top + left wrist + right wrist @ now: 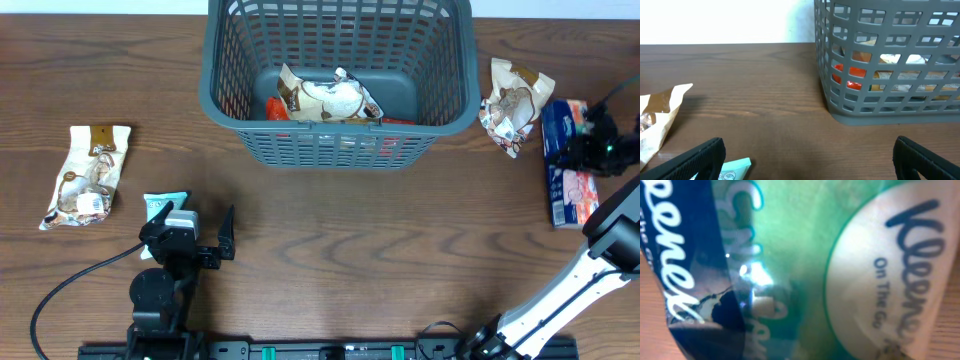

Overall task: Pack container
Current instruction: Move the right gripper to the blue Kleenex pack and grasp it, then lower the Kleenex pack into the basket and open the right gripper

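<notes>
The container, a dark grey slotted basket [335, 146], stands at the table's far middle; it also shows in the left wrist view [875, 116]. Inside lie a cream and brown snack bag [325, 98] and a red packet [277, 106]. My left gripper [190, 232] is open and empty near the front left, its left finger over a teal packet [160, 205], which shows by that finger [735, 169]. My right gripper [596, 140] is down on a blue Kleenex tissue pack [568, 170] at the far right. The pack [800, 270] fills the right wrist view and hides the fingers.
A cream snack bag [88, 175] lies on the table at the left, also in the left wrist view [657, 120]. Another snack bag [515, 105] lies right of the basket, next to the tissue pack. A black cable [70, 285] loops at the front left.
</notes>
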{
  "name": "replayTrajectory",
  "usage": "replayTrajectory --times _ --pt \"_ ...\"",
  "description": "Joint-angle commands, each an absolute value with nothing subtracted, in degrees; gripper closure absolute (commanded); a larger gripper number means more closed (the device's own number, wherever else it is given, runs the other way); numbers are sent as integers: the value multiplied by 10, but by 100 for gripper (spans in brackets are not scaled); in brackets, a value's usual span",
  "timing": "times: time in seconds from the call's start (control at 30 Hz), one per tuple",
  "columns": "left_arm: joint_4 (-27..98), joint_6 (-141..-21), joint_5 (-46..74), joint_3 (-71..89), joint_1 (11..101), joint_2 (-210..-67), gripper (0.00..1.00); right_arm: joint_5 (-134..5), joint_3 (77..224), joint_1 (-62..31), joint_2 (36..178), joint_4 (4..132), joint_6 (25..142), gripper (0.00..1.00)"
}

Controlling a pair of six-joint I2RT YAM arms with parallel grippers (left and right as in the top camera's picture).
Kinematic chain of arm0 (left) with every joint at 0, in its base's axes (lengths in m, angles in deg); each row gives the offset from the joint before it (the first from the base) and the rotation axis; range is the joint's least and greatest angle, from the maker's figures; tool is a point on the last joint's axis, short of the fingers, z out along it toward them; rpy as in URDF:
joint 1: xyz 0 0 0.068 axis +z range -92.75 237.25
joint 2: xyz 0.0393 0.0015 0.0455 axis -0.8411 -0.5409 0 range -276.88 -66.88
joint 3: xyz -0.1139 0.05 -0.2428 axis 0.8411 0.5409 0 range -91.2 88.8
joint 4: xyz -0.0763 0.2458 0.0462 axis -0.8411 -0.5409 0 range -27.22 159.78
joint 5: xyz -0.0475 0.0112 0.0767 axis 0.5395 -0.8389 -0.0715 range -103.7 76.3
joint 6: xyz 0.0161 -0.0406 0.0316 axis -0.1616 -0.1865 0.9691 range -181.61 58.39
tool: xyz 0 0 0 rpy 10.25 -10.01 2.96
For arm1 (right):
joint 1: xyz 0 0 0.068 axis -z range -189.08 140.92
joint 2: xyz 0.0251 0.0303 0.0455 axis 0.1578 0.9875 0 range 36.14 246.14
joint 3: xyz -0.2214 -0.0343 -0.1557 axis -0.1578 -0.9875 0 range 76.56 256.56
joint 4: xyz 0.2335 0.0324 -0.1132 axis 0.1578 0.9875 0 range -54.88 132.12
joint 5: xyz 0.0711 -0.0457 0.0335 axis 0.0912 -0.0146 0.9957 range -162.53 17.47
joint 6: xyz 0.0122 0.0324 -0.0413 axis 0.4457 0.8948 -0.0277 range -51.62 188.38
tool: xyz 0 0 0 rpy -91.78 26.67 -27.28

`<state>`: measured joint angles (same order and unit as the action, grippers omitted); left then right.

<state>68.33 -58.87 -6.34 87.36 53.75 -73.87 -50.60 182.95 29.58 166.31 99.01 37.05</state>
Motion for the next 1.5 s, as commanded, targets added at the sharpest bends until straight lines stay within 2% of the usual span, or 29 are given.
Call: replayTrajectory --times 0.0,0.17,0.4,0.57,0.77,0.9,0.97,1.47 --pt "676 -598 -53 885 536 -739 1 -428 1849 271 1537 992 377 94" --pt "676 -598 -53 885 536 -739 1 -401 1867 205 1406 966 353 99" --pt "670 -600 -53 885 536 -739 1 -482 1883 24 1269 860 295 99" --pt "670 -600 -53 885 536 -739 1 -521 1883 -97 1250 796 277 99" --pt "670 -600 -51 885 536 -739 2 -522 1883 -193 1270 796 215 99" --pt "670 -600 -51 885 536 -739 1 -522 1883 -235 1292 833 139 99" --pt "670 -600 -51 885 536 -739 2 -522 1883 -249 1305 849 111 95" --pt "670 -600 -51 885 536 -739 2 -522 1883 -283 1460 925 109 95"
